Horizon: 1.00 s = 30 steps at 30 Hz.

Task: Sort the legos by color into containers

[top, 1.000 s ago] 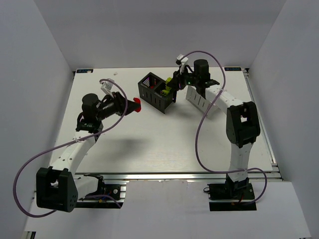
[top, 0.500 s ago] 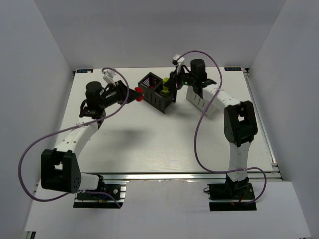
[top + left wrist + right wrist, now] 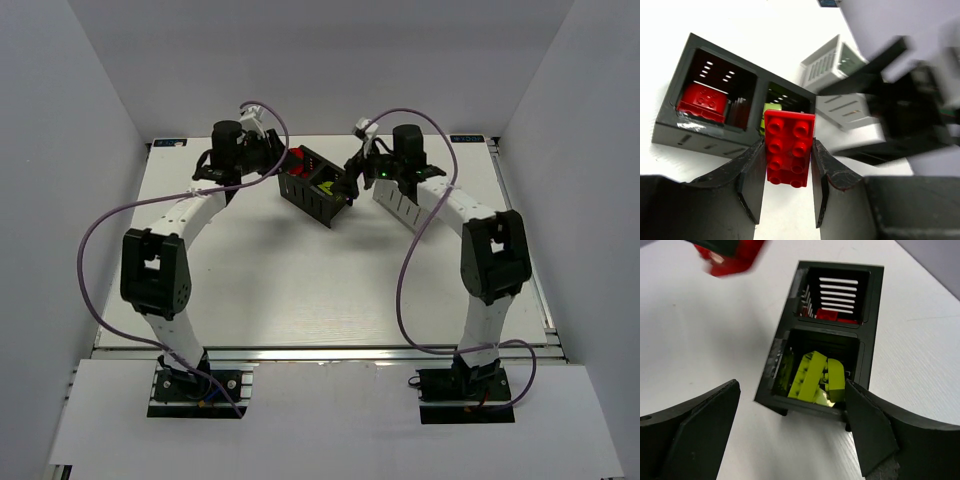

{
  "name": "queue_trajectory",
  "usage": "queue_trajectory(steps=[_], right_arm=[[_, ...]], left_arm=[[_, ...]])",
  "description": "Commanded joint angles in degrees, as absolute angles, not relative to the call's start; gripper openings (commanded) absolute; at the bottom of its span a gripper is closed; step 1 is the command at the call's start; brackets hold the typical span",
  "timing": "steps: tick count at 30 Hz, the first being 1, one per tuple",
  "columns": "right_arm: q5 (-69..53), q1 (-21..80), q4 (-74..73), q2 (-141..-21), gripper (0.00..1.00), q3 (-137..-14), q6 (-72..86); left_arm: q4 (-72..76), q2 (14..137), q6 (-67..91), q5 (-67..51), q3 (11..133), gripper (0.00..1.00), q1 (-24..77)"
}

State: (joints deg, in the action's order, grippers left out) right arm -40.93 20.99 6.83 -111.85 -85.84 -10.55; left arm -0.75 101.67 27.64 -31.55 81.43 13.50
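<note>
A red lego is clamped between the fingers of my left gripper, just in front of the black container. Its left compartment holds red legos; a yellow-green one shows in the other. From above, my left gripper is at the far-left corner of the black container. My right gripper hangs at its right end. In the right wrist view that gripper stands wide open and empty over the yellow-green legos. A red lego lies in the far compartment.
The white container stands just right of the black one, under the right arm. It also shows behind the black bin as a white slotted box. The two arms are close together over the bins.
My left arm has swung far and right, carrying the red lego up to the black container. My right gripper has opened over the yellow-green compartment and no longer holds a lego.
</note>
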Motion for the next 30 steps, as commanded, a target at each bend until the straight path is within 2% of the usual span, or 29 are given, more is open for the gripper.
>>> queue_trajectory(steps=[1,4,10,13,21,25,30], right_arm=[[-47.54,18.64,8.27,-103.81,0.89,-85.34,-11.07],[-55.0,16.45,7.12,-101.96,0.89,-84.29,-11.25],[-60.55,15.21,10.1,-97.04,0.66,-77.18,-8.26],[-61.87,15.2,10.46,-95.46,0.6,-74.89,-7.21],[-62.14,15.21,11.34,-93.25,0.59,-71.81,-6.24],[-62.14,15.21,11.25,-92.9,0.63,-71.1,-6.24],[-61.61,15.21,10.55,-92.2,0.65,-71.02,-6.5]], left_arm=[[-1.94,103.61,23.39,-26.9,85.6,0.03,14.76],[-0.79,105.73,22.41,-24.18,87.8,0.04,15.56],[-0.44,110.82,21.36,-18.37,91.84,0.11,16.96],[-0.35,112.85,20.83,-15.13,93.6,0.16,17.67],[-2.28,117.15,19.95,-9.06,99.05,0.33,18.19],[-4.39,118.91,19.07,-7.91,102.12,0.45,18.9],[-6.24,120.32,19.07,-7.56,103.8,0.54,19.6]])
